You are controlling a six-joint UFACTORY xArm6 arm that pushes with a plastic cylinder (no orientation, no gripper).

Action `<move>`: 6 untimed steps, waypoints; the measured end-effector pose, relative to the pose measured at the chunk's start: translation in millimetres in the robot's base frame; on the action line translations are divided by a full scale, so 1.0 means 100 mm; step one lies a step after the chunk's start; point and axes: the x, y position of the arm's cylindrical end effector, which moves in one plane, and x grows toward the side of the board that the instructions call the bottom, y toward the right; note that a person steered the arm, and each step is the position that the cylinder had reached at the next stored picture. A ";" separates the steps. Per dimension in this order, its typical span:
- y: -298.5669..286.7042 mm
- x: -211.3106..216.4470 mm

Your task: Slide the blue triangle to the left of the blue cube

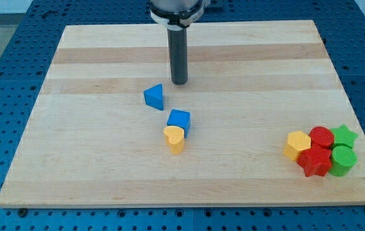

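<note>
The blue triangle [154, 97] lies on the wooden board [92, 147] near the middle. The blue cube [178, 120] sits just below and to the right of it, a small gap between them. A yellow heart-shaped block [174, 138] touches the cube's lower left side. My tip [179, 83] stands on the board above and to the right of the blue triangle, a short way from it, and straight above the blue cube in the view.
A cluster of blocks sits at the view's lower right: a yellow block [297, 144], a red round block [321, 137], a red star [315, 161], a green star [344, 136] and a green round block [342, 160]. Blue perforated table surrounds the board.
</note>
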 end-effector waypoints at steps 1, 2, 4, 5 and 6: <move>0.00 0.23; 0.00 0.03; -0.21 -0.73; -0.67 -0.57; -0.79 -0.55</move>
